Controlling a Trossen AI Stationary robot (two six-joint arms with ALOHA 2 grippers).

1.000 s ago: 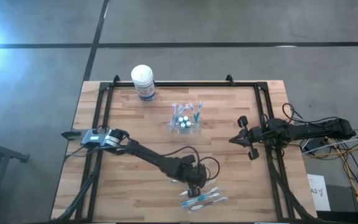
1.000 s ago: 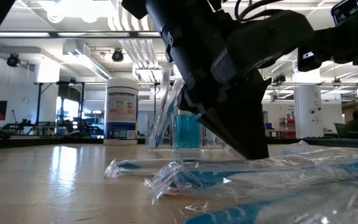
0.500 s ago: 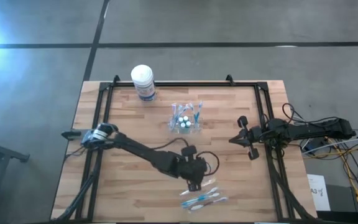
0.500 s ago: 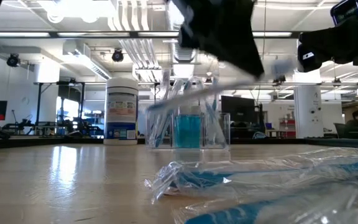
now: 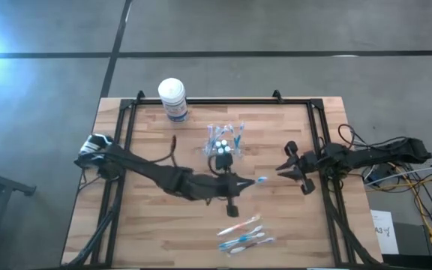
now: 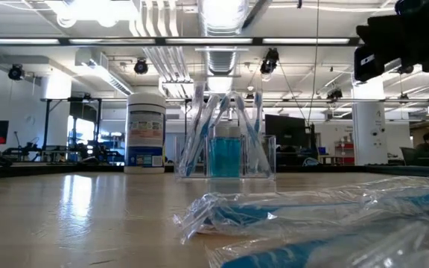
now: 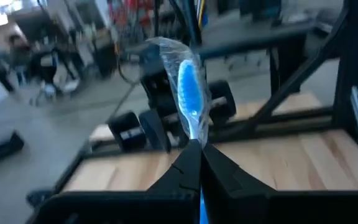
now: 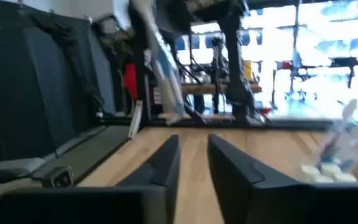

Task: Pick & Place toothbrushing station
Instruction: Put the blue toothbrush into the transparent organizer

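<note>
Above mid-table, left gripper (image 5: 235,184) clamped on 1 wrapped toothbrush (image 5: 250,181), right gripper (image 5: 289,166) parted nearby.

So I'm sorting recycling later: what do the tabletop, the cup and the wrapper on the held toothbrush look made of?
The tabletop looks like pale wood in glued strips, with a smooth finish. The cup seems clear hard plastic; blue contents and brushes show through it. The toothbrush clamped in the left gripper wears a thin crinkled clear film, probably plastic, judging by its glossy wrinkles.
</note>
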